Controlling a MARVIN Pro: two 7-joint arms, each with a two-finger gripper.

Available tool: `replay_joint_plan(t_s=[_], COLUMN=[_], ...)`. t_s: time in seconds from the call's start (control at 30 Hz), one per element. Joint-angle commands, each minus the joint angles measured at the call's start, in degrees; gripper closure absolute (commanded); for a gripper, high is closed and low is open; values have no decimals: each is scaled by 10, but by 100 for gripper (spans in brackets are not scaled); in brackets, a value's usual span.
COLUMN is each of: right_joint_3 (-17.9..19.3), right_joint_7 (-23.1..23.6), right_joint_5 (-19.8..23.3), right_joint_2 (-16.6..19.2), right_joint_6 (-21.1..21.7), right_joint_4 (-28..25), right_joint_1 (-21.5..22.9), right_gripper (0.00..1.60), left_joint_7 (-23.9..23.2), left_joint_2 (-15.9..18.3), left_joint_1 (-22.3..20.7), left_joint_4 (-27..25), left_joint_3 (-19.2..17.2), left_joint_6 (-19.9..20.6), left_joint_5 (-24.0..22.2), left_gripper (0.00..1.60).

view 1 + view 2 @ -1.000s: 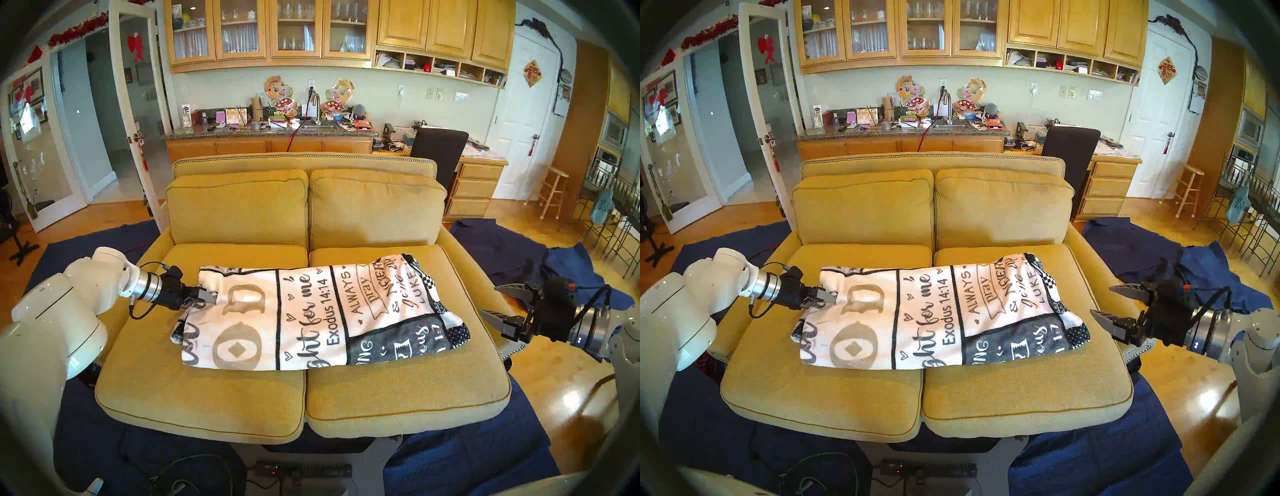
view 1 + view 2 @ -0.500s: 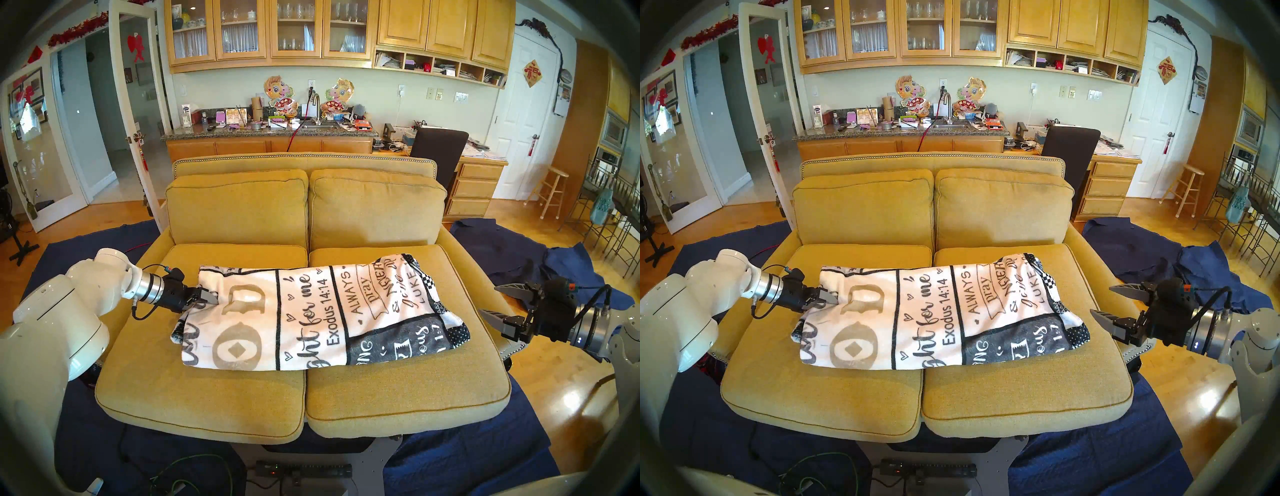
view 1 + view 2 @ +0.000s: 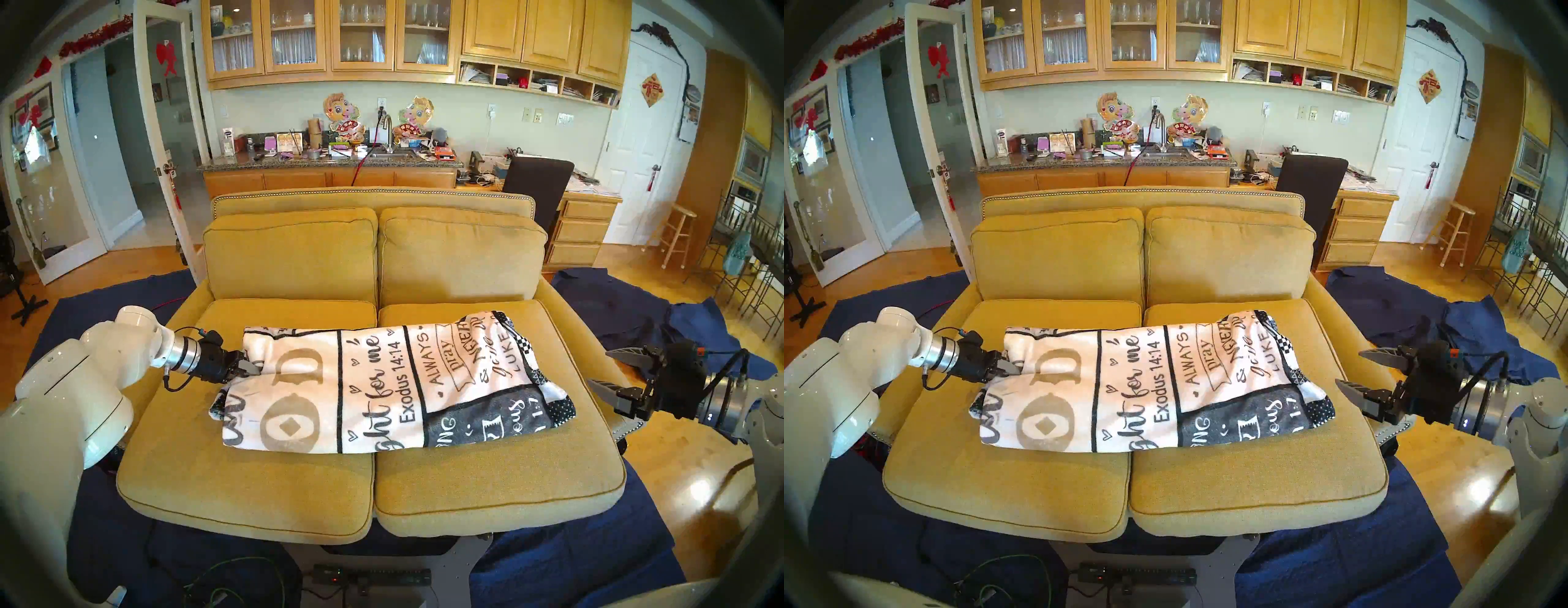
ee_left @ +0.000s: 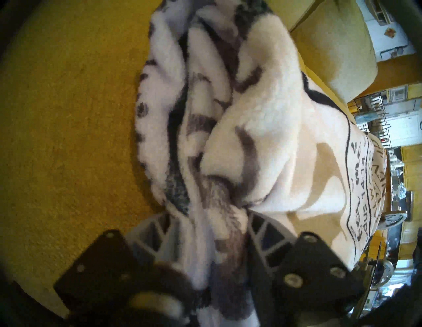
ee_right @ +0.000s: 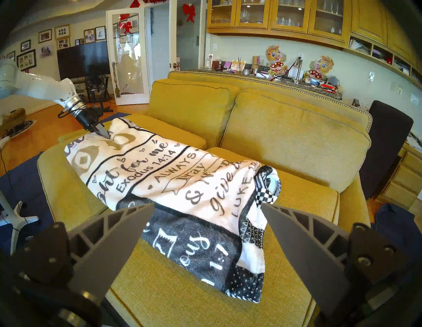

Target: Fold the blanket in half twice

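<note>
The blanket (image 3: 382, 390) (image 3: 1144, 390), white fleece with black and tan lettering, lies folded in a long band across both seat cushions. Its checked border end points right (image 5: 265, 189). My left gripper (image 3: 254, 368) (image 3: 1015, 368) (image 5: 106, 134) is at the blanket's left end, far side. In the left wrist view a bunch of the blanket (image 4: 251, 114) is pinched between the fingers of the left gripper (image 4: 207, 214). My right gripper (image 3: 597, 367) (image 3: 1348, 367) (image 5: 208, 204) hovers open, apart from the blanket's right end, over the sofa's right arm, with nothing between its fingers.
The yellow sofa (image 3: 254, 488) has two back cushions (image 3: 292, 254) behind the blanket and bare seat in front of it. Navy cloths (image 3: 615, 305) cover the floor on both sides. Cables and a power strip (image 3: 373, 577) lie below the sofa's front edge.
The left gripper's fingers have closed on the blanket's left edge, bunching the fleece there. The right arm and the rest of the blanket have not moved.
</note>
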Motion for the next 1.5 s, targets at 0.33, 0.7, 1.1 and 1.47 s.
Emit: replay_joint_plan(t_s=[0.33, 0.7, 1.1, 1.47], right_joint_3=[14, 13, 13, 11], right_joint_7=[1, 0, 0, 0], right_joint_5=[2, 2, 2, 2], right_joint_2=[1, 1, 1, 1], right_joint_6=[-2, -2, -2, -2], right_joint_4=[-6, -5, -5, -4], right_joint_1=[5, 5, 5, 6], right_gripper=[0, 0, 0, 0], left_joint_7=[-40, -14, 21, 50], left_joint_2=[31, 97, 160, 196], left_joint_1=[10, 15, 11, -24], left_joint_4=[-45, -147, -236, -210], left_joint_3=[-30, -34, -41, -61], left_joint_6=[44, 31, 18, 7], left_joint_5=[-48, -55, -46, -41], left_gripper=[160, 160, 160, 160])
